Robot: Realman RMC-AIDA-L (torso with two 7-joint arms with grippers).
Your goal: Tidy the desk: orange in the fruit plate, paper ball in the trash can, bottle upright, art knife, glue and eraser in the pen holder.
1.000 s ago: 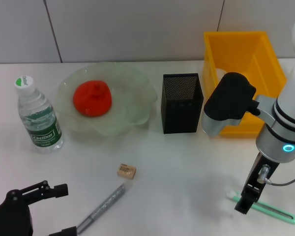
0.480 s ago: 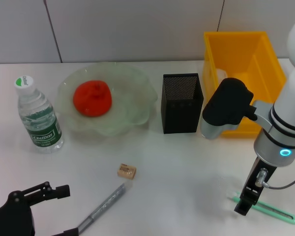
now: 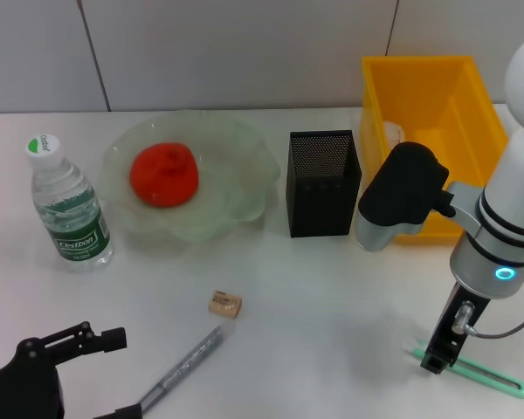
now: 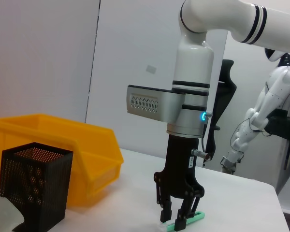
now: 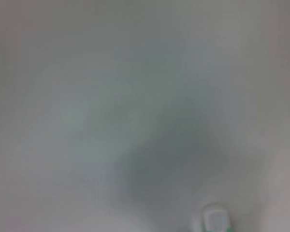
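Right gripper (image 3: pixel 436 360) down on white desk (image 3: pixel 332 297), black fingers parted astride slim mint-green art knife (image 3: pixel 485 376) lying flat near yellow plastic trash can (image 3: pixel 432 131). Left gripper (image 3: pixel 96 375) parked, fingers apart.

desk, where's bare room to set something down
The desk is bare between the pen holder, the eraser and the right end effector on the art knife. Crowded along the back: bottle, fruit plate, trash can.
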